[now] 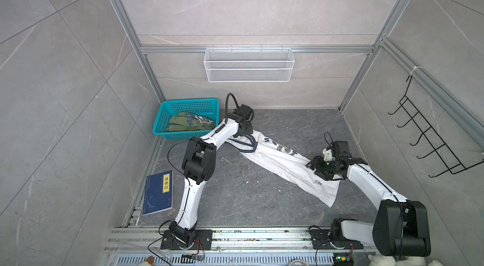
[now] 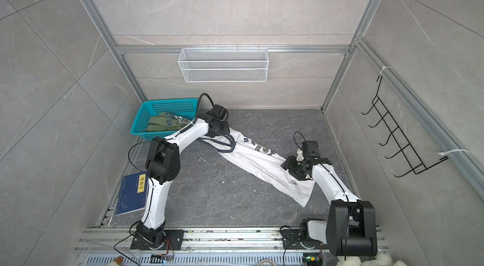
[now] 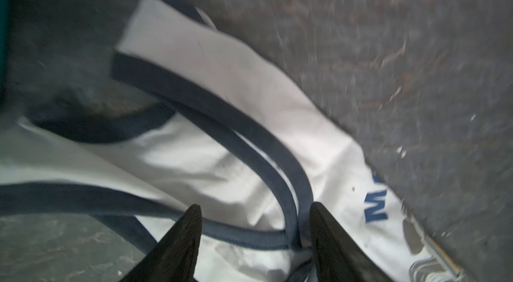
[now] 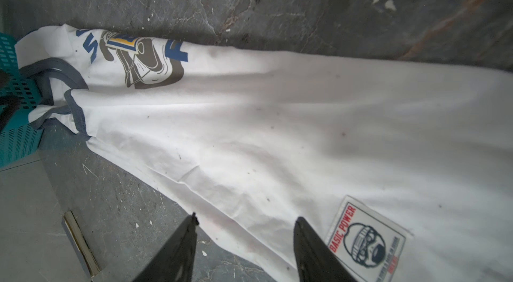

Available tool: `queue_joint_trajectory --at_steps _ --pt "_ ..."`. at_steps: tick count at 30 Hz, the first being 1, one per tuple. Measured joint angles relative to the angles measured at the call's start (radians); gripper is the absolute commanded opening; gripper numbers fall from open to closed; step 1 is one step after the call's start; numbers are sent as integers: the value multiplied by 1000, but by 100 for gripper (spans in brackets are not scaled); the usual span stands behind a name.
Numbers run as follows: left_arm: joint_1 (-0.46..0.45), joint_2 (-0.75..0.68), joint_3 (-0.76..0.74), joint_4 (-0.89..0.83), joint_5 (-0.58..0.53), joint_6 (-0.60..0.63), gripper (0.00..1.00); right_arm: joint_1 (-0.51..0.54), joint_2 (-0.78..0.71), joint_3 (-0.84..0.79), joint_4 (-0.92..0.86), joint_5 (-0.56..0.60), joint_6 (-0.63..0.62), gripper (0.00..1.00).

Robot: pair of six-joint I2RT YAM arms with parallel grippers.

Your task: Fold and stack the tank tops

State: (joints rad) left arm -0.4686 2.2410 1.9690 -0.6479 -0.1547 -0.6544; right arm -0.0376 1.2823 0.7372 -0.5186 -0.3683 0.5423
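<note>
Fingers (image 3: 183,239) of my left gripper (image 3: 255,211) stand apart, clamped on nothing. The navy straps (image 3: 249,139) of the white tank top (image 1: 282,162) lie on the cloth just beneath and between them. Judgement: the shoulder end is laid where I want it, near the back-left corner of the table (image 1: 235,199). The view is blurred, so I cannot tell whether a finger touches the trim.

Right gripper (image 4: 245,219): fingers likewise apart and empty, poised over the top's long edge close to the hem, with the sewn label (image 4: 366,241) just beside one finger. Judgement: it is placed to pinch the hem end while the other arm takes the strap end, for the next fold.

The top is a narrow strip, seemingly folded lengthwise. It runs diagonally from back-left toward the right edge, with the printed badge (image 4: 144,64) face up near the straps. It lies flat with a few creases.

Olive tank top (image 1: 188,123): crumpled in the teal basket (image 1: 188,100) at the back-left corner, not yet folded. Nothing is stacked.

Obstacles: the basket sits just beside the strap end and my left wrist, so room there is tight. The dark blue book (image 1: 158,194) lies at the left edge toward the front, well apart from the cloth. The white wire basket (image 1: 248,65) and black hook rack (image 1: 432,147) hang on the walls, away from the work.
</note>
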Motion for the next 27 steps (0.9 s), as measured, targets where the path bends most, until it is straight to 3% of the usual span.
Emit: queue_joint_trajectory --at_steps 7,13,15,20,27 --pt "97 139 161 -48 -16 -58 74 0 7 -16 4 7 0 58" --pt "103 253 237 -99 -11 -69 70 0 21 -37 17 6 -1 59" --pt "103 272 249 -99 0 -70 62 0 21 -40 18 6 -1 59" --pt "103 280 256 -62 37 -70 27 0 21 -40 21 6 -1 59" --pt "104 281 275 -11 72 -68 14 0 20 -62 22 7 -1 59"
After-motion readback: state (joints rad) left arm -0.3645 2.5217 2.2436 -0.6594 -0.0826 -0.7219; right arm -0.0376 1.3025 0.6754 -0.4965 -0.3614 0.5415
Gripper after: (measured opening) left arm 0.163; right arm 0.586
